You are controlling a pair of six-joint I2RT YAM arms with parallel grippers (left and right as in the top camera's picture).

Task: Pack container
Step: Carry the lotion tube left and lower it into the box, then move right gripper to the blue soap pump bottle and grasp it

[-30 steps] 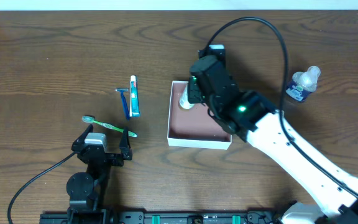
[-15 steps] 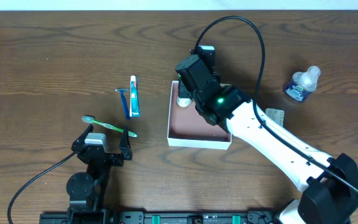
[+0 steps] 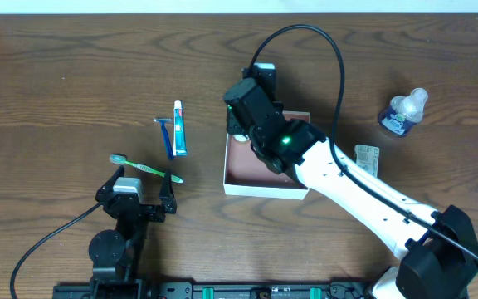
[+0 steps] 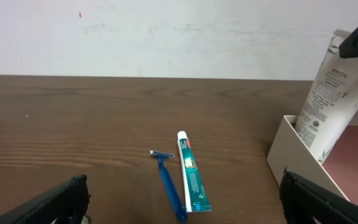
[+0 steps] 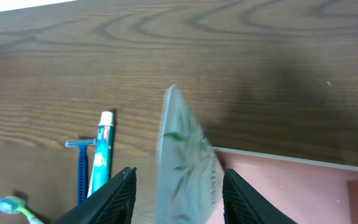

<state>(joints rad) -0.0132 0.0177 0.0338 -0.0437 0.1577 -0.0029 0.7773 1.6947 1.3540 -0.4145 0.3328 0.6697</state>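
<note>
The container (image 3: 264, 189) is a shallow square box with white walls and a pinkish floor, at the table's middle; it also shows in the left wrist view (image 4: 291, 149) and the right wrist view (image 5: 291, 186). A white shampoo tube (image 4: 325, 93) stands tilted in its far left corner. My right gripper (image 3: 243, 124) is over that corner. In the right wrist view its fingers (image 5: 176, 186) straddle the blurred tube (image 5: 188, 168), with a gap on the left side, so it is open. My left gripper (image 3: 137, 189) is open and empty near the front edge.
A toothpaste tube (image 3: 179, 129) and a blue razor (image 3: 167, 134) lie left of the container. A green toothbrush (image 3: 143, 169) lies just ahead of the left gripper. A small blue-labelled bottle (image 3: 403, 112) and a sachet (image 3: 367, 158) are on the right.
My right gripper has moved left and slightly back over the container's far left corner, and the tube has shifted left with it. The left arm has not moved.
</note>
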